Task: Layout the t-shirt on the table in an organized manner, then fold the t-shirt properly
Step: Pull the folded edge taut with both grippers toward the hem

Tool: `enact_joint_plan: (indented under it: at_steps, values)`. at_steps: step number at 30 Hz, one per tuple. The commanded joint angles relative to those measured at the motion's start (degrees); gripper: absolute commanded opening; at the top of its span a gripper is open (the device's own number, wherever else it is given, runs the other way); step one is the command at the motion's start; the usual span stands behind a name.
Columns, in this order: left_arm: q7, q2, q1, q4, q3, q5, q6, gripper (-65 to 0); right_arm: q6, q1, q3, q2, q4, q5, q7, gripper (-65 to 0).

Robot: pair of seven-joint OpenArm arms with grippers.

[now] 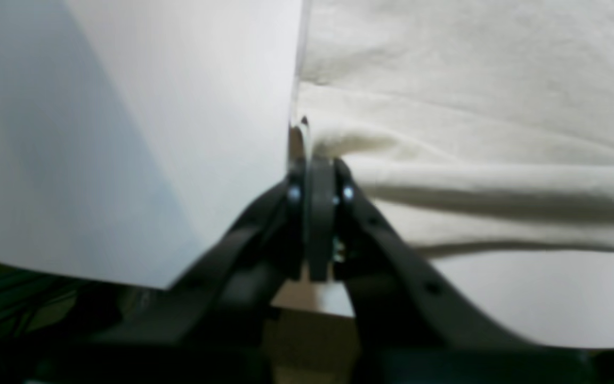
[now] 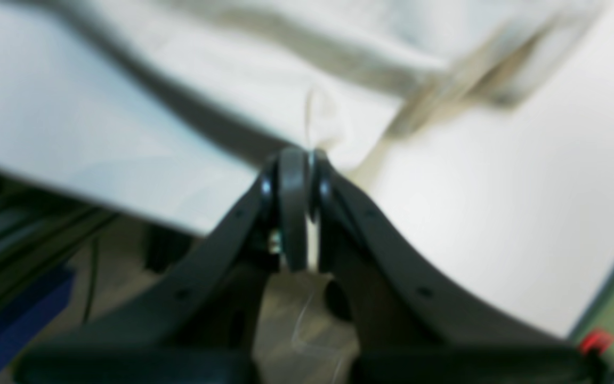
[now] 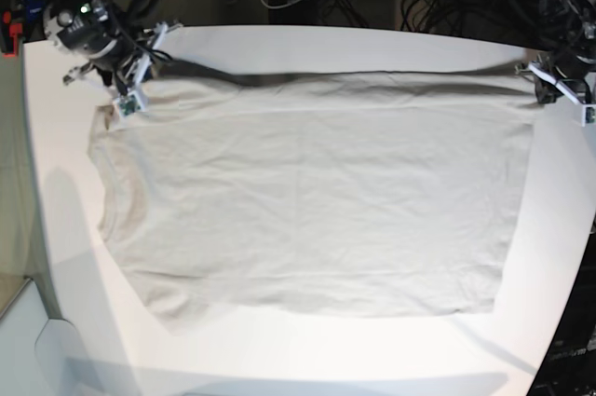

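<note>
T-shirt [image 3: 307, 200] lies spread across most of the table [image 3: 307, 349], roughly flat with light wrinkles. Its far edge is lifted and pulled taut along the table's far edge; there's a shadow under that raised strip. Collar end points at the table's left edge in the base view, hem end at the right edge.

Left gripper [image 1: 315, 160]: jaws pressed together, pinching the shirt's edge at the far right corner region of the table. In the left wrist view a fold of cloth runs straight out of the closed tips, stretched sideways. White table shows on both sides of the fabric there.

Right gripper [image 2: 301, 154]: jaws pressed together on a bunched bit of the shirt near the far left corner. The right wrist view is badly blurred, so I can't tell whether it has shoulder, sleeve or collar; a darker tan band of cloth trails off to the side, also smeared.

In the base view both grippers are small and partly lost against dark cable clutter beyond the far edge; the arm at the right frame edge is cut off. The sleeve near the left edge is folded under or flattened, outline hard to read. Near left corner of the shirt is slightly rumpled.
</note>
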Motion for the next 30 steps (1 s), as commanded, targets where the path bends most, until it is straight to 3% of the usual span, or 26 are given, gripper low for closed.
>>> enact_joint_plan:
  at_steps: [1, 7, 19, 30]
  values:
    - [-1.21, -0.95, -0.51, 1.12, -0.17, -0.79, 0.14, -64.9, 0.62, 0.91, -0.09, 0.57, 1.16, 0.24, 0.77, -64.0]
    - [-1.21, -0.95, -2.18, 1.12, -0.17, -0.79, 0.14, -64.9, 0.62, 6.09, 0.17, 3.12, 1.16, 0.24, 0.95, -64.0]
    - [-1.12, -0.95, -9.3, 0.69, -0.08, -0.52, 0.14, -64.9, 0.62, 18.05, -0.44, 3.03, 0.63, 0.15, 0.42, -63.6]
    - [-1.12, -1.39, -11.5, 0.33, -0.08, -0.44, 0.14, -64.9, 0.62, 20.07, -2.9, 3.82, 0.54, 0.15, 0.42, -63.5]
